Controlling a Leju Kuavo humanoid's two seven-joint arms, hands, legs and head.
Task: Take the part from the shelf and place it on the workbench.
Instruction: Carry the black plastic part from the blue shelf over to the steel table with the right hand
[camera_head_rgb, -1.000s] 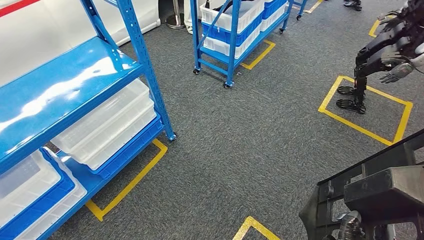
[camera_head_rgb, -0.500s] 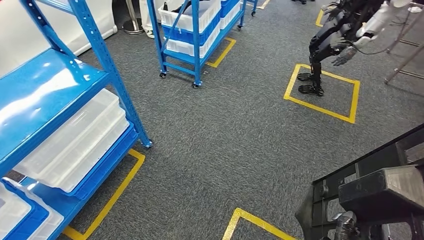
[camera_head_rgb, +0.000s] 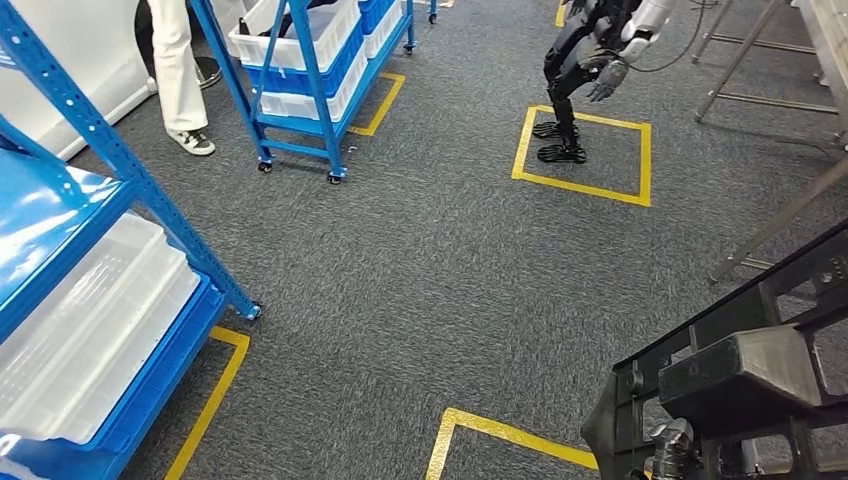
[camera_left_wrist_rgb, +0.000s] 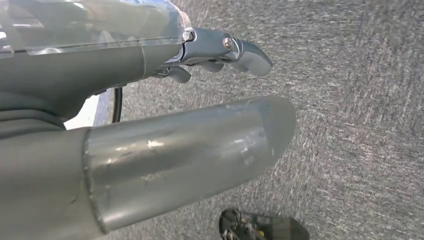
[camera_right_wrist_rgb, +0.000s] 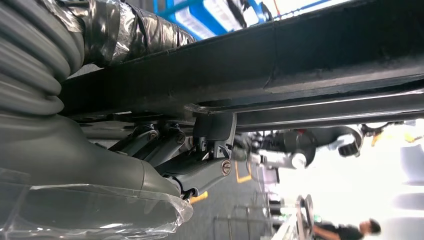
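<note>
We carry the black part away from the shelf, turning toward the counter.

Against the picture of one second ago, the whole head view has shifted: the blue shelf (camera_head_rgb: 120, 165) with its clear plastic trays (camera_head_rgb: 85, 320) now sits further left, and the other robot (camera_head_rgb: 590, 60) in its yellow floor square (camera_head_rgb: 582, 150) has come nearer the middle, so we judge our body has turned, not the things. The part (camera_head_rgb: 740, 365), a matte black, rigid frame of angular bars, stays low on our right side. Our right hand (camera_right_wrist_rgb: 165, 155) grips it from under, fingers curled on a bar. Our left hand (camera_left_wrist_rgb: 220, 50) hangs released over grey, rough carpet (camera_head_rgb: 440, 260), holding nothing. We think the placing step is not yet near.
</note>
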